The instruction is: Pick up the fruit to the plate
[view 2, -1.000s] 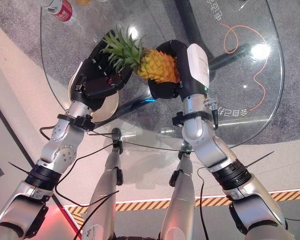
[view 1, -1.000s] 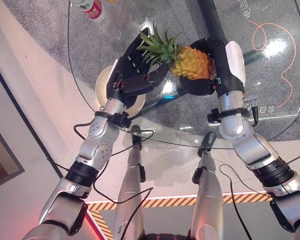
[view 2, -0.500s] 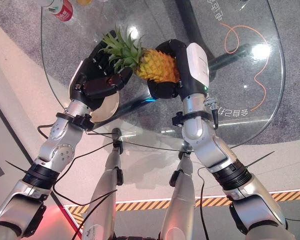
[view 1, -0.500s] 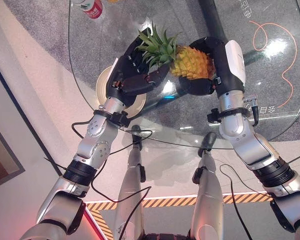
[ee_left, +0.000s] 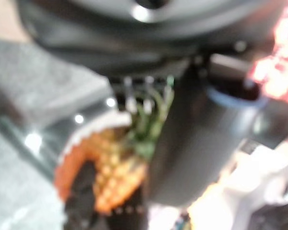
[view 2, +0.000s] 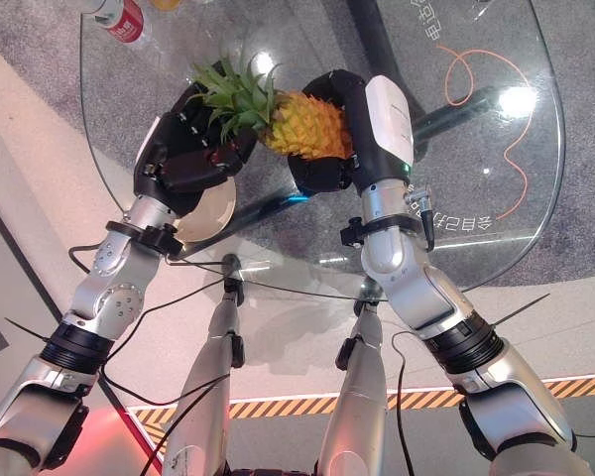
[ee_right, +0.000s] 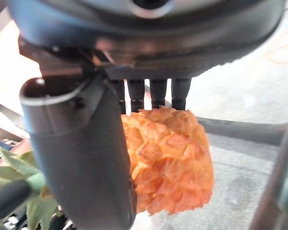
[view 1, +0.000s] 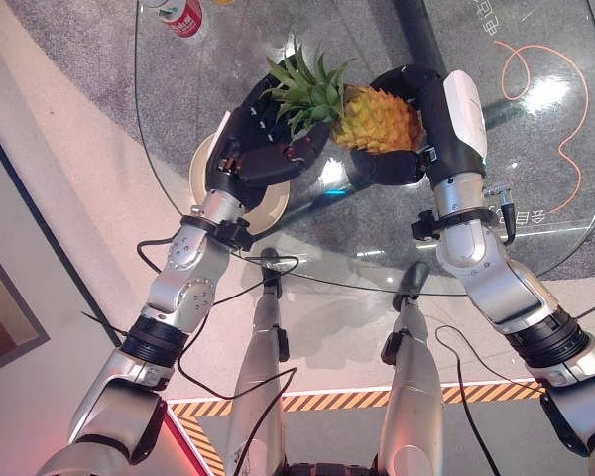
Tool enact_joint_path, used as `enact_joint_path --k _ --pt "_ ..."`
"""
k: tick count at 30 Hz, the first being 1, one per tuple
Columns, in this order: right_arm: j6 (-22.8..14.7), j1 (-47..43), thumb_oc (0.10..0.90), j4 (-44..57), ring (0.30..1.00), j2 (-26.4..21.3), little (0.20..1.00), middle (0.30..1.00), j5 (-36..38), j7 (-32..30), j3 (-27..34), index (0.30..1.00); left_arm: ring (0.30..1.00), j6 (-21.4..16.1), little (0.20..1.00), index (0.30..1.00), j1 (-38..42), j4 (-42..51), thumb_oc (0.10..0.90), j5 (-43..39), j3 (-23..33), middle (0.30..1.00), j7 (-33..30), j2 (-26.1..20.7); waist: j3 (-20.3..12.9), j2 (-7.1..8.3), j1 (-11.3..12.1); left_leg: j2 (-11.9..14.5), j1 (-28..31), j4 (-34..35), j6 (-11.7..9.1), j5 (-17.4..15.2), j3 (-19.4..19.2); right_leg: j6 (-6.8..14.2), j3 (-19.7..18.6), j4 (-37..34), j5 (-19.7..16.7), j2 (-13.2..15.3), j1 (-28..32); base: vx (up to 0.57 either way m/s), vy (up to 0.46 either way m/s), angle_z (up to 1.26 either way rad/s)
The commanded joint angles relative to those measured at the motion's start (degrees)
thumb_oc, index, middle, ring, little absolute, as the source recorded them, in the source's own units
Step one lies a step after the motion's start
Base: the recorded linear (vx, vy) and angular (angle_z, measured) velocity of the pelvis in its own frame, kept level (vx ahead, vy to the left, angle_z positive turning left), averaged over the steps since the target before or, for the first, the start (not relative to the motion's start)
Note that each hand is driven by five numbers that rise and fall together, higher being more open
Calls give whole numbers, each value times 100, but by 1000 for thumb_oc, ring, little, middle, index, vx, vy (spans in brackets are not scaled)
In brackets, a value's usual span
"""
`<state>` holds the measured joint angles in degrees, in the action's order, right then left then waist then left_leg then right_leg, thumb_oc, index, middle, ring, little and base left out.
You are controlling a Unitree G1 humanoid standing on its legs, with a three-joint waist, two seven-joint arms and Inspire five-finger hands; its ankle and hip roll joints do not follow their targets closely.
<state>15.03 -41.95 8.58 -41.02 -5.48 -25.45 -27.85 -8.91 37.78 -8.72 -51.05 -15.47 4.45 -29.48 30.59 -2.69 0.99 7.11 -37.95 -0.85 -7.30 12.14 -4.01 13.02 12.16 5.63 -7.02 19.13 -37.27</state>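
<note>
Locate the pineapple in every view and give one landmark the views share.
Left eye view: pineapple upper centre, between left hand and right hand.
Right eye view: upper centre.
Left wrist view: lower left of centre, blurred.
Right wrist view: centre, past the fingers.
Shared landmark: its green crown.

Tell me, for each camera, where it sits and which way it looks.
Left eye view: on the head, looking down at the glass table; both arms show; left robot hand at the pineapple's leaves, right robot hand round its body.
Right eye view: beside it, same scene, slightly shifted.
Left wrist view: on the left wrist, facing the pineapple.
Right wrist view: on the right wrist, along its thumb and fingers.
All four share the pineapple.
</note>
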Motion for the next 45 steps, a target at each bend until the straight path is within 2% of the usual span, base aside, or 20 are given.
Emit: enact_joint_path --k 1,31,32,33,45 --pt "-571 -1168 100 1004 300 -38 200 300 -72 -34 -116 300 300 -437 200 300 798 1040 100 115 -634 300 720 218 -80 -14 -21 105 487 155 -20 -217 -245 58 68 -85 -394 -35 163 0 0 0" --pt "-531 -1298 100 1086 300 -24 200 300 52 -113 -234 300 300 -514 200 300 869 1005 100 61 -685 300 724 178 -80 10 -4 96 496 185 -13 -212 -241 63 94 -136 -427 -31 184 0 0 0" --pt "-528 -1286 641 1087 764 -13 741 764 86 -161 -232 764 300 -521 200 300 858 1009 100 73 -680 300 712 188 -80 12 -2 95 489 180 -13 -211 -237 61 93 -130 -425 -33 178 0 0 0" --pt "-528 -1272 800 1076 900 -6 900 900 114 -184 -226 900 300 -574 200 300 837 981 100 74 -687 300 714 190 -80 11 -2 94 489 174 -14 -215 -236 63 93 -124 -423 -32 176 0 0 0" --pt "-557 -1139 800 1008 900 100 900 900 102 -273 -93 900 300 -821 200 300 765 926 100 151 -543 300 295 294 -80 23 6 82 423 110 -7 -238 -205 40 94 -79 -394 -38 133 0 0 0"
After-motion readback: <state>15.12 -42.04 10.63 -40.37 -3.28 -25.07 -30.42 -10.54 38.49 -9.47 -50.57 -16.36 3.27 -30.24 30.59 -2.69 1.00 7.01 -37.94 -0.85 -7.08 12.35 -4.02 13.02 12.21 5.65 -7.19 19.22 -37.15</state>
